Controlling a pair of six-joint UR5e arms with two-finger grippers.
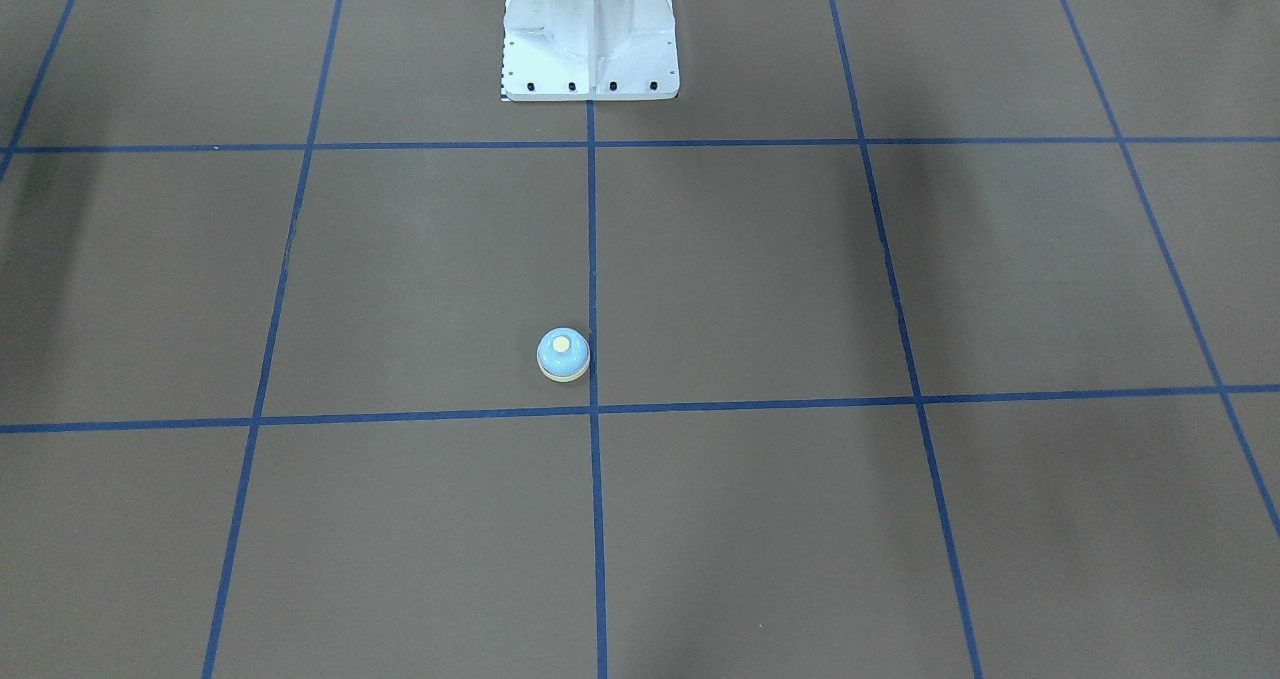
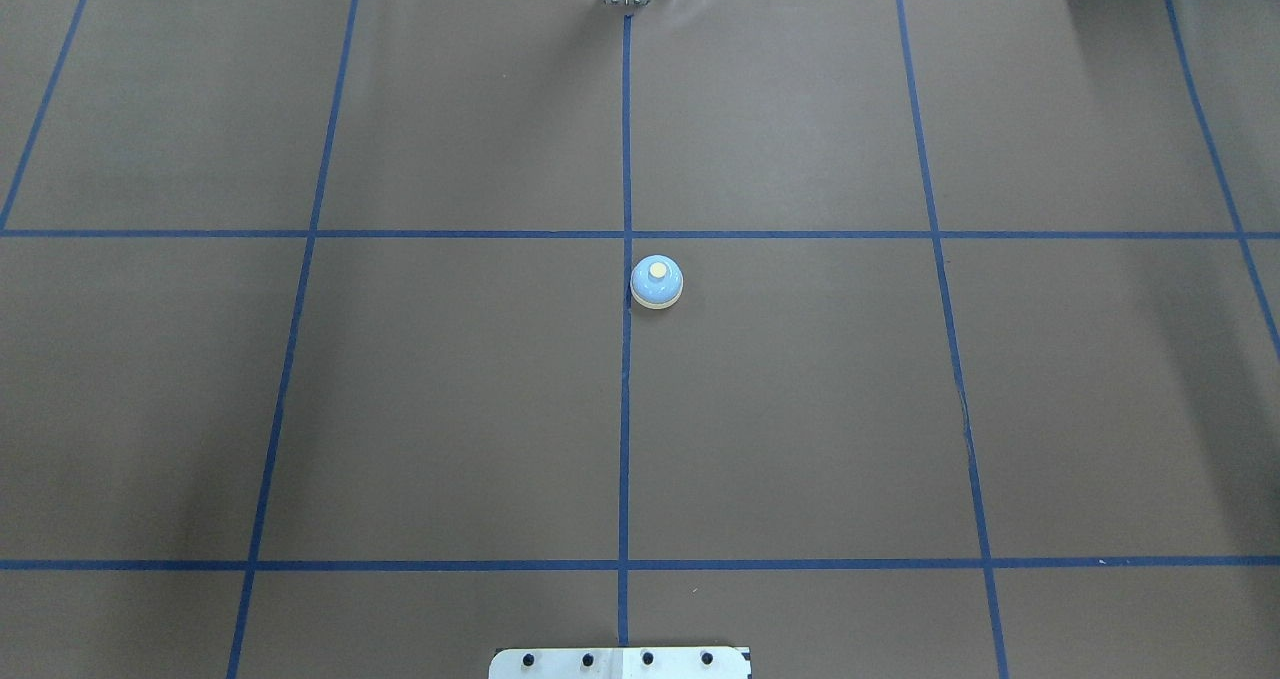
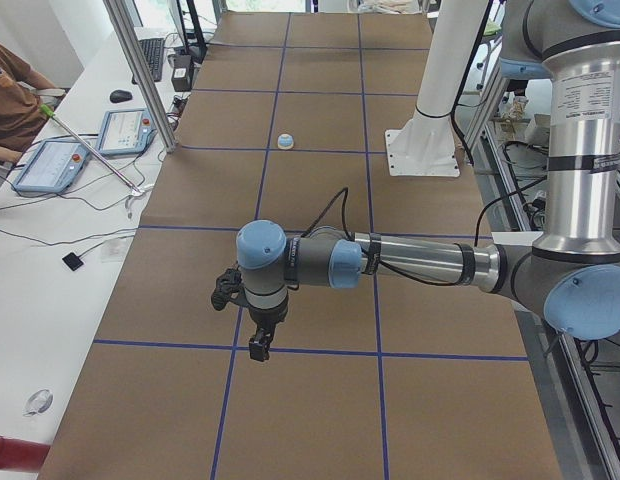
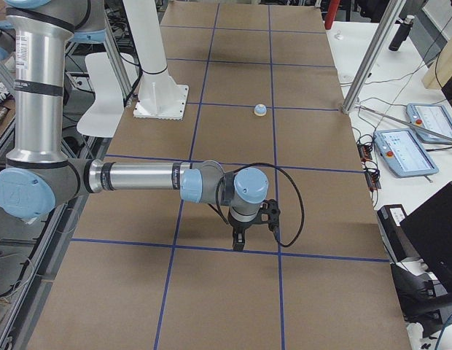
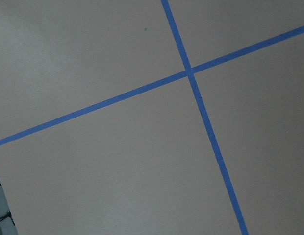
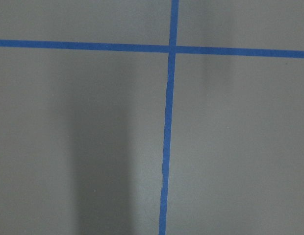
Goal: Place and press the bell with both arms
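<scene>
The bell [image 2: 657,282] is seen upright near the centre of the overhead frame, touched by nothing. It is judged light, hard and slippery; it should be gripped low, at the base. How the fingers of the left gripper [image 3: 260,346] and the right gripper [image 4: 239,242] stand cannot be told.

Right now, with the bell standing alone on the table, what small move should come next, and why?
Probably swing the right claw toward the bell. The bell stands upright with nothing touching it, just on the robot's right of the blue centre line. Both the right claw and the left claw hover far from it, so an approach seems to be needed first.
</scene>
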